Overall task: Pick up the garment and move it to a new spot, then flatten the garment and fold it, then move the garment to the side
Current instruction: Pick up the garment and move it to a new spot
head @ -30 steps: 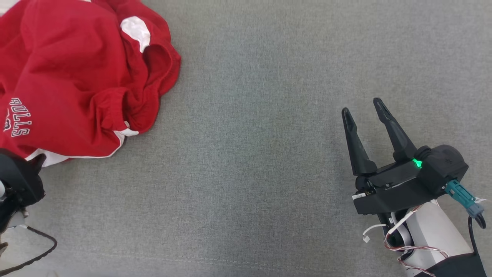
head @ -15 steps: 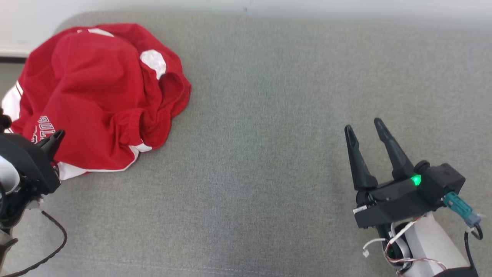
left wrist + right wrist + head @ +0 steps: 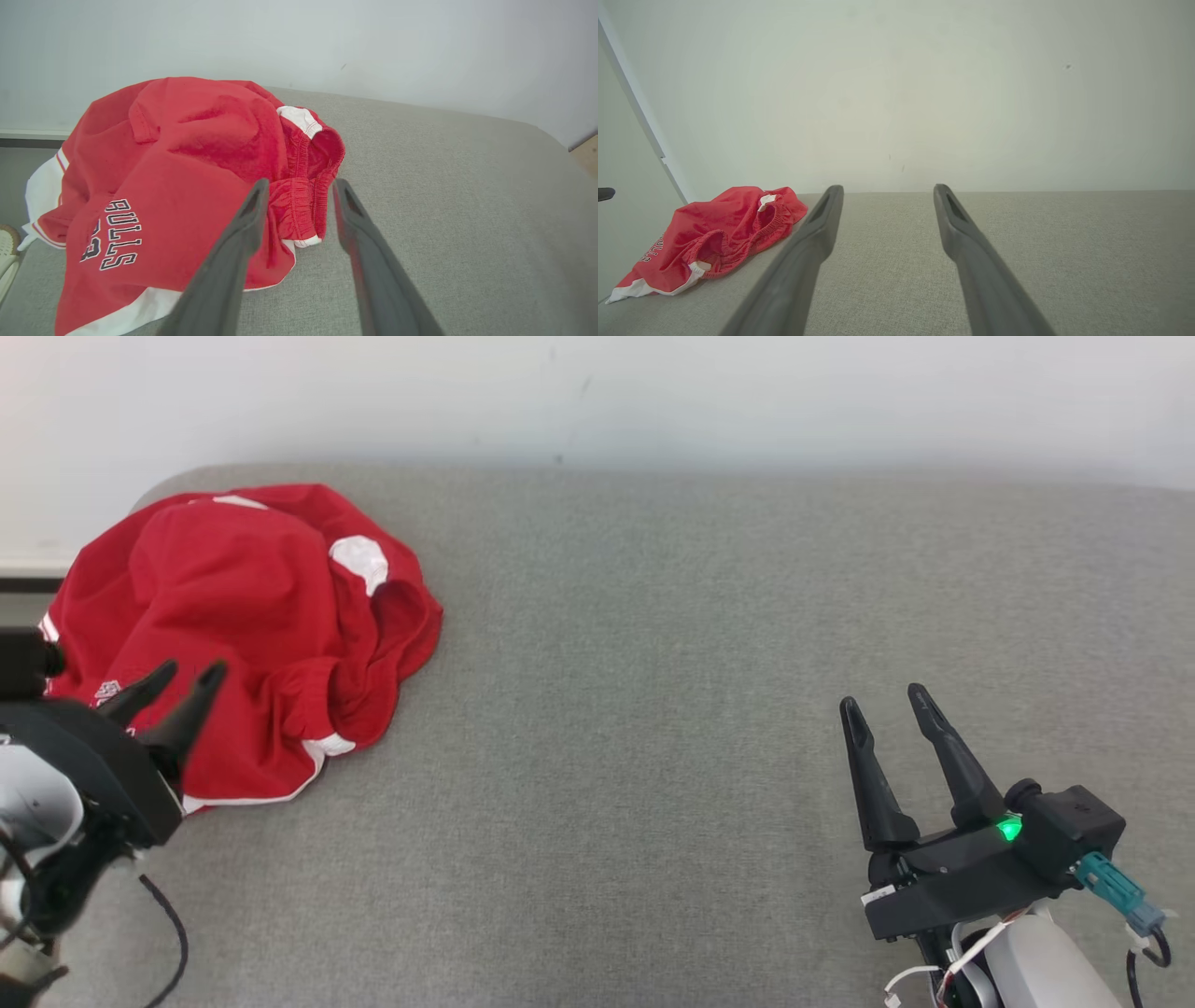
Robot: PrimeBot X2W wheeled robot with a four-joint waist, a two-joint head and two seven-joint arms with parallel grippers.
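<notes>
1. The left gripper [image 3: 191,670] has its two dark fingers spread with nothing between them; they point up and slightly right in the head view.
2. Directly ahead of its tips lies the garment [image 3: 233,607], red shorts with white trim, crumpled in a heap; in the head view the tips overlap its near edge; whether they touch the cloth cannot be told.
3. In the left wrist view the fingers frame the gathered waistband [image 3: 308,196]; the lettering [image 3: 119,233], reading BULLS, sits to the left of the left finger.
4. The grey cushion [image 3: 653,709] lies under the gripper and the garment and runs on to the gripper's right.
5. Well apart on that side is the right gripper [image 3: 882,700], fingers parted and empty, over bare cushion; a green light [image 3: 1008,828] glows on its body.
6. Beyond the garment and the cushion's far edge stands a pale wall [image 3: 597,392].
</notes>
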